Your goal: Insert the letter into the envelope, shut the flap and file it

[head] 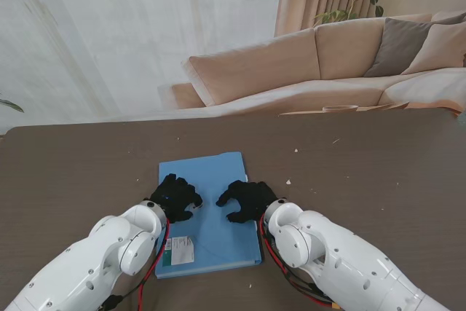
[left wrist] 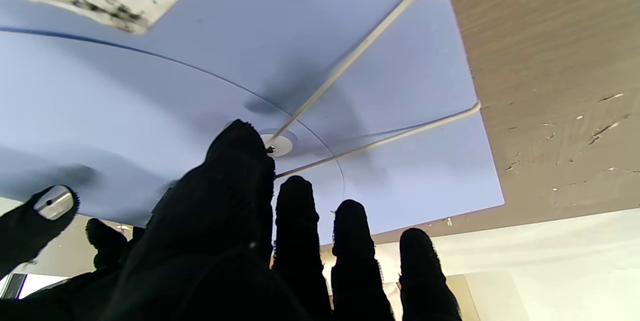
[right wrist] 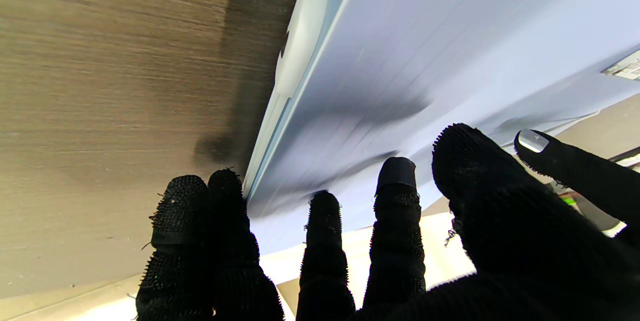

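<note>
A light blue envelope (head: 211, 180) lies flat on the brown table (head: 364, 172), its long side running away from me. Its rounded flap (left wrist: 150, 111) lies down on the body, and a white string (left wrist: 360, 46) runs from the round clasp button (left wrist: 280, 145) to the envelope's edge. No letter shows in any view. My left hand (head: 175, 196) rests over the envelope's left part with fingers spread, its index fingertip (left wrist: 240, 146) at the button. Over the right edge, my right hand (head: 246, 199) also has its fingers spread (right wrist: 395, 181), holding nothing.
A white printed label (head: 178, 250) sits on the envelope's near left corner. A white tab (right wrist: 300, 36) sticks out along the envelope's right edge. Small crumbs (head: 289, 181) dot the table. A beige sofa (head: 328, 63) stands beyond the far edge.
</note>
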Controlling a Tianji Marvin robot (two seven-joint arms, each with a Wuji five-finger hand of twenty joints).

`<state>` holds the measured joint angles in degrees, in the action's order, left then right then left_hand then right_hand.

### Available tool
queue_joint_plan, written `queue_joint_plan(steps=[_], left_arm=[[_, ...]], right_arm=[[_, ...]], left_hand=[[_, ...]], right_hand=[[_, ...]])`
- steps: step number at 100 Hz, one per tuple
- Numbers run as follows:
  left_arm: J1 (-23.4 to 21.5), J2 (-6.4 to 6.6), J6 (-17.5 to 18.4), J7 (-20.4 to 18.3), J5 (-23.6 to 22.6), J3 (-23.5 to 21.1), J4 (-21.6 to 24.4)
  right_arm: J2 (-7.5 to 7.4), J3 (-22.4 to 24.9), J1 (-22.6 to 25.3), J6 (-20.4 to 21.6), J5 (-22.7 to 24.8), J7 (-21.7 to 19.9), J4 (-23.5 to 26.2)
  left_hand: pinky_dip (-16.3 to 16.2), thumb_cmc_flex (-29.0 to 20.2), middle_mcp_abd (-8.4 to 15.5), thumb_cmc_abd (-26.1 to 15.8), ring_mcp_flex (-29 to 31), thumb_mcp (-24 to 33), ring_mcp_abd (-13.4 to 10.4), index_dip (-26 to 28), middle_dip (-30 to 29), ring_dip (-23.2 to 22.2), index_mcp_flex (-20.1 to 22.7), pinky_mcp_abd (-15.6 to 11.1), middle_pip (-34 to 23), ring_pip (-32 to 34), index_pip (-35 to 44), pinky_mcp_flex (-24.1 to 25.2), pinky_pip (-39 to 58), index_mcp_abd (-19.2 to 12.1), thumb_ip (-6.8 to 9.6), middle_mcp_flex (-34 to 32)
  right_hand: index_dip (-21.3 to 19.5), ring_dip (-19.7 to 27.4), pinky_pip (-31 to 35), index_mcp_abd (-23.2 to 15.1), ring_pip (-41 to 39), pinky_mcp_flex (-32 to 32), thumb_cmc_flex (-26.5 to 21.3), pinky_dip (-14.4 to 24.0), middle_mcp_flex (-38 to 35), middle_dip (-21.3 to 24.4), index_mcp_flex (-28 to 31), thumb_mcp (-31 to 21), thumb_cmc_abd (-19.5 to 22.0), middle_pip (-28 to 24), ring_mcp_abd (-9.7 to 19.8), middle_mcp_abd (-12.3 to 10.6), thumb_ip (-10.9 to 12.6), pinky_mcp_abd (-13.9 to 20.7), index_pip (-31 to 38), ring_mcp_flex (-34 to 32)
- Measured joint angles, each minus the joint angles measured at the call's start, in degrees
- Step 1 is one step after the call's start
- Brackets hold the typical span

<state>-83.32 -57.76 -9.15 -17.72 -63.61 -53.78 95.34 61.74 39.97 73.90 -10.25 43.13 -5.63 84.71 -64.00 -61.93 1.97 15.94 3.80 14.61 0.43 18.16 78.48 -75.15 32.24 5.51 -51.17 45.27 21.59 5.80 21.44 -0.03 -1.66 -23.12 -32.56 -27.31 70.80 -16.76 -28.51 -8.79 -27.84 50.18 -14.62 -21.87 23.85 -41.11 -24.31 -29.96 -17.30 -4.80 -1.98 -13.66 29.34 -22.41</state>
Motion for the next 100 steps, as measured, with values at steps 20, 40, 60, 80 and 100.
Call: queue_joint_plan(steps=[20,40,60,80,100], left_arm=[[0.4,0.0,-0.1,-0.5,0.2,0.4,0.0],[0.6,0.01,0.0,-0.9,0.2,0.3,0.0],[0.7,0.05,0.2,-1.0,0.0,0.4,-0.1],[1.3,0.15,0.2,-1.3,-0.5,1.1,-0.1],[2.0,0.23,0.0,-1.3,-0.8,2.2,-0.2]], right_arm=[[0.0,-0.1,-0.1,0.0,0.0,0.0,0.0],[0.0,-0.1,-0.1,0.0,0.0,0.0,0.0],[-0.01,-0.2,-0.2,0.0,0.0,0.0,0.0],[-0.01,-0.2,-0.2,0.0,-0.1,0.0,0.0],[0.0,-0.2,-0.2,0.0,-0.1,0.1,0.0]], left_hand=[[0.0,-1.9,-1.4,1.2,0.0,-3.7,0.5,-0.3,-7.8,7.0,0.5,0.8,20.6,1.5,0.0,0.0,1.4,0.8,-0.01,-13.8],[0.2,-1.8,-1.4,1.2,1.5,0.6,1.6,-0.8,-34.0,15.4,0.8,0.8,31.8,-6.5,-0.4,0.0,2.6,0.8,-0.01,-16.1],[1.4,-1.9,-0.6,-0.5,2.1,7.4,1.7,-1.4,-45.9,17.5,1.4,0.8,31.4,-9.1,-0.6,0.0,2.7,0.8,-0.01,-13.9],[1.4,-3.3,0.6,-2.4,2.0,9.6,1.7,-0.9,-51.4,18.3,2.3,0.8,31.8,-10.2,-0.5,0.0,2.8,0.8,-0.01,-13.3],[1.4,-4.0,0.6,-2.4,1.8,10.3,1.7,0.9,-51.5,18.9,2.7,0.8,31.5,-11.3,1.1,0.0,2.8,1.5,-0.01,-11.8]], right_hand=[[0.0,0.0,0.0,0.0,-0.4,0.0,0.0,0.0,-0.5,0.0,0.0,0.0,0.0,0.0,0.0,0.0,0.0,0.0,0.0,0.0],[0.0,0.0,0.0,0.0,-0.4,0.0,0.0,0.0,-0.5,0.0,0.0,0.0,0.0,0.0,0.0,0.0,0.0,0.0,0.0,0.0],[0.0,0.0,0.0,0.0,-0.5,0.0,0.0,0.0,-0.5,0.0,0.0,0.0,0.0,0.0,-0.1,0.0,0.0,0.0,0.0,0.0],[0.0,0.0,0.0,0.0,-0.5,0.0,0.0,0.0,-0.5,0.0,0.0,0.0,0.0,-0.1,-0.1,0.0,0.0,0.0,0.0,0.0],[0.0,0.0,0.0,0.0,-0.5,0.0,0.0,0.0,-0.6,-0.1,0.0,0.0,0.0,-0.4,-0.1,0.0,0.0,0.0,0.0,0.0]])
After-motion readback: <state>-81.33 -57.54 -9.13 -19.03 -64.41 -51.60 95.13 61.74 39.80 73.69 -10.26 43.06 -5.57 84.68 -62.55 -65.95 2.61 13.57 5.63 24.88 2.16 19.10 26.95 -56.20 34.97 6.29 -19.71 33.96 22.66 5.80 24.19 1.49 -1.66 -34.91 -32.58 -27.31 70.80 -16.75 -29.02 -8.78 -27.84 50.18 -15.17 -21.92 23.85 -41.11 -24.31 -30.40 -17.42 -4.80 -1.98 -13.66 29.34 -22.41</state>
